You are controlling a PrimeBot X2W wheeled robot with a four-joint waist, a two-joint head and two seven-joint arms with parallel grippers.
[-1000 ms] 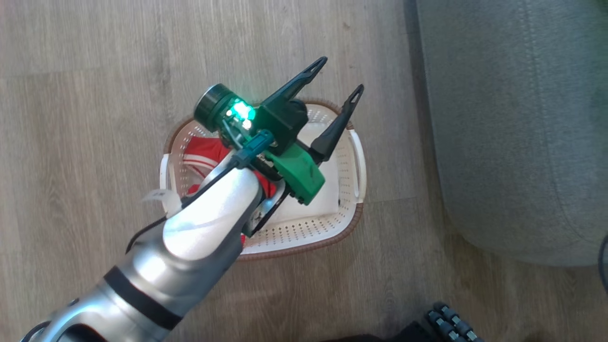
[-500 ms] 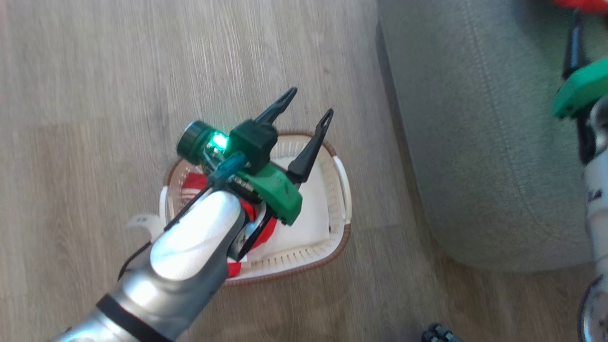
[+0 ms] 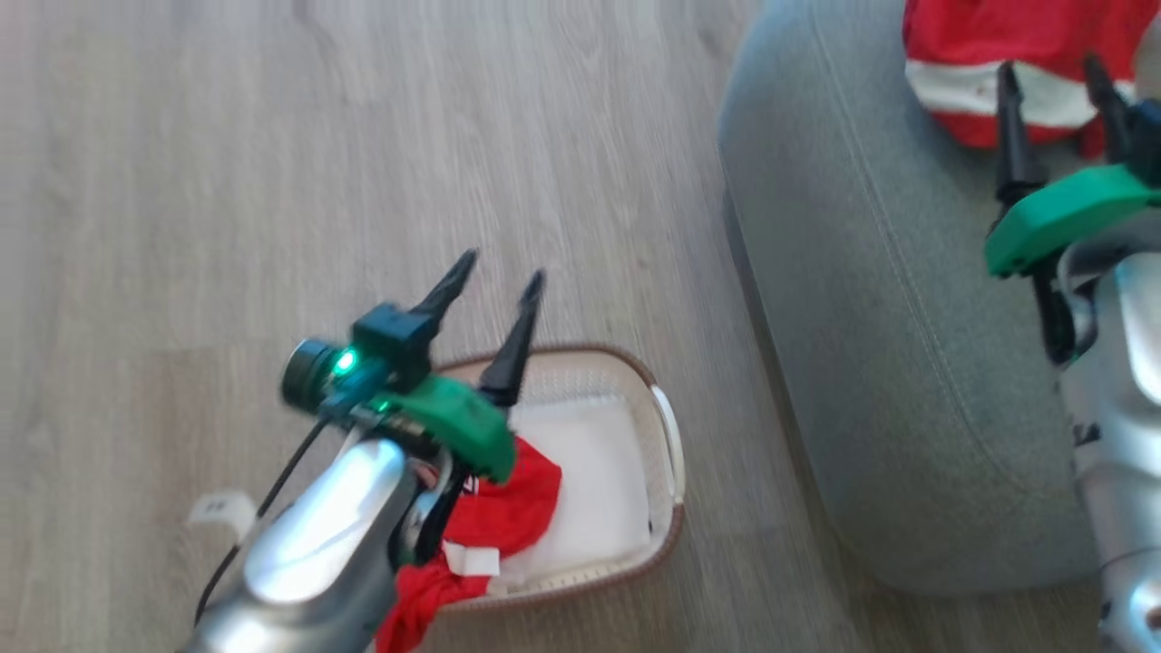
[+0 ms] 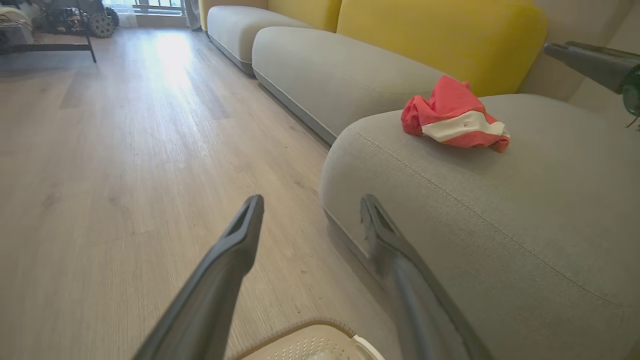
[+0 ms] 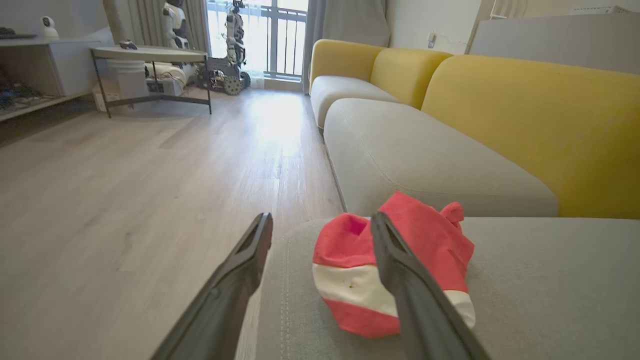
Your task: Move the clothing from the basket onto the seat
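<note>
- The right hand had just let go: a second earlier it was closed, and now its fingers stood spread with nothing between them.
- The first garment lay crumpled on the seat near its front corner, just beyond the right hand's fingertips. It appeared free of the hand.
- Judgement: the first transfer was complete, so about half the task was done.
- The left hand was open and empty, as it had been throughout the last second. It hung over the far left rim of the basket, fingers pointing away across the floor.
- The second garment remained in the basket, bunched at the near left end. Part of it was draped over the near rim and part was hidden beneath the left forearm.
- The head camera had tilted up during that second. The basket's lower position in the head view was therefore a change of view, not a move of the basket.
- The basket stood on the floor beside the seat, apart from it.
- Judgement: the next step was for the left hand to tilt down and take the second garment. The thin, slippery fabric hanging over the rim could slide out onto the floor if pinched by one loose fold.
</note>
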